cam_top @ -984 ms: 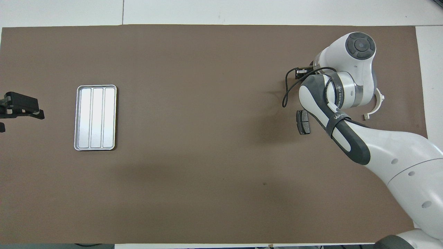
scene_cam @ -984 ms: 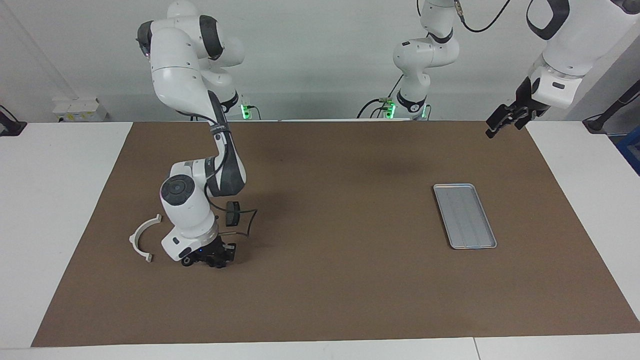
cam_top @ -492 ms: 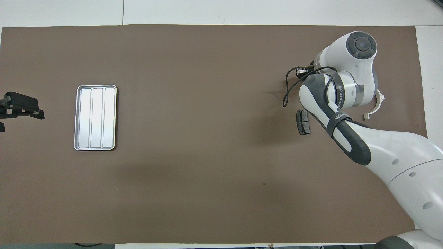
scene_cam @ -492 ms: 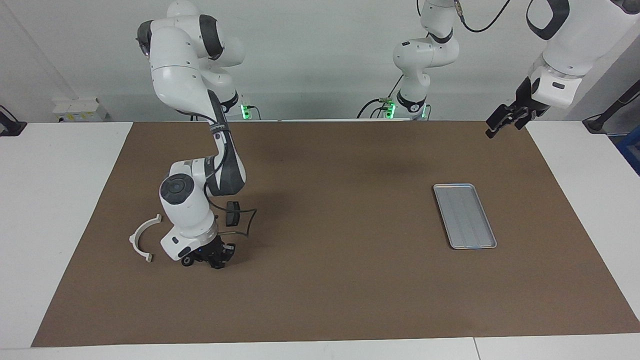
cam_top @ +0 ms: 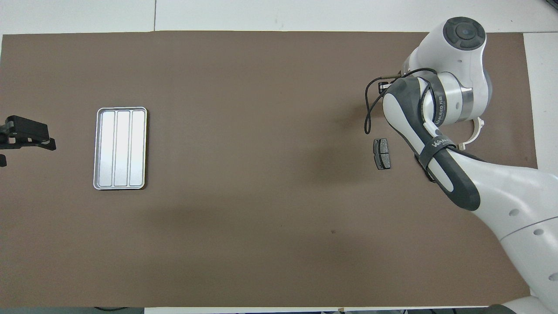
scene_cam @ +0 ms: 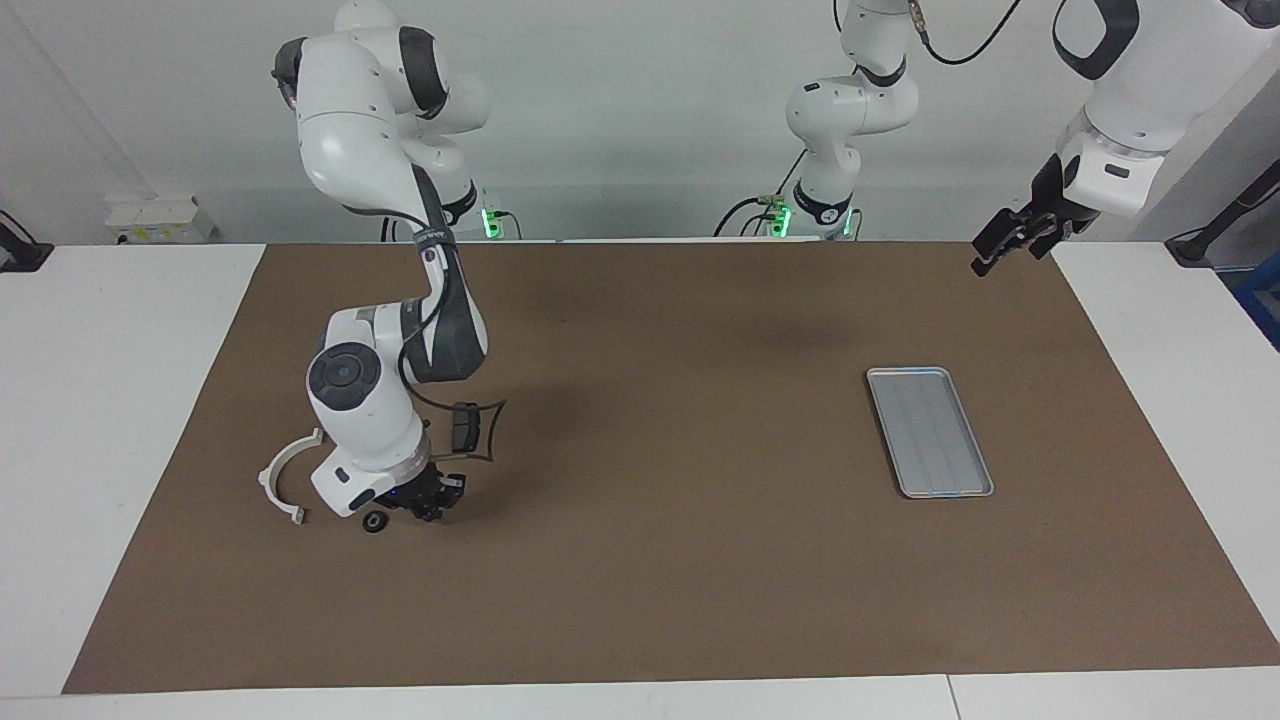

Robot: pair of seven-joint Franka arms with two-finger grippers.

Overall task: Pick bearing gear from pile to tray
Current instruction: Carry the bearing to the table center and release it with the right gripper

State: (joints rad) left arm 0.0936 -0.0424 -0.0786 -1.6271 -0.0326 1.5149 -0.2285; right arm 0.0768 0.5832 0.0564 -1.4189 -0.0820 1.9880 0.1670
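Note:
The pile lies at the right arm's end of the brown mat: a white half-ring bracket [scene_cam: 285,476], one dark grey brake pad [scene_cam: 463,428] and a tiny black round piece [scene_cam: 375,522]. My right gripper [scene_cam: 428,506] hangs low over the mat beside the round piece, between the bracket and the brake pad. In the overhead view its own arm hides it, while the brake pad [cam_top: 382,153] and part of the bracket [cam_top: 476,131] show. The silver ribbed tray [scene_cam: 928,432] [cam_top: 120,148] lies empty toward the left arm's end. My left gripper [scene_cam: 1003,247] [cam_top: 27,137] waits raised over the mat's edge there.
The right arm's black cable [scene_cam: 490,435] loops low over the mat by the brake pad. White table surface [scene_cam: 130,400] borders the mat on all sides.
My right gripper has lifted a little and shifted toward the bracket, and its wrist has swung up. The black round piece stays on the mat. The left arm has not moved.

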